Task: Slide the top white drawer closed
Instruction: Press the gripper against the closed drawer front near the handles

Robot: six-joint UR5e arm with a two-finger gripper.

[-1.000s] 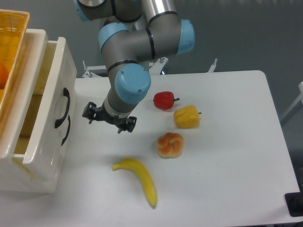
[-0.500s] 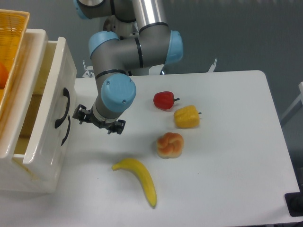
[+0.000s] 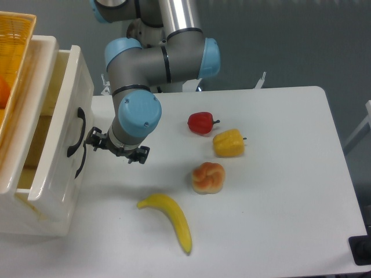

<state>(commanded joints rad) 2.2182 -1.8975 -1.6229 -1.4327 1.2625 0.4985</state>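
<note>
The top white drawer [image 3: 58, 124] stands pulled out from the cabinet at the left, and its black arched handle [image 3: 80, 131] faces the table. Part of its cream inside shows from above. Just below, a second black handle [image 3: 82, 163] peeks out. My gripper [image 3: 116, 148] hangs pointing down, right beside the drawer front, with its left black part a little way from the handle. The black fingers show below the blue wrist cap, and the jaws stand wide open. Nothing shows between them.
A yellow wicker basket [image 3: 14, 46] with something orange in it sits on top of the cabinet. On the table lie a red pepper [image 3: 201, 123], a yellow pepper [image 3: 228, 143], a bread roll [image 3: 208, 177] and a banana [image 3: 170, 219].
My arm has moved a little to the left, bringing the gripper closer to the drawer front. The drawer and the food have not moved.
</note>
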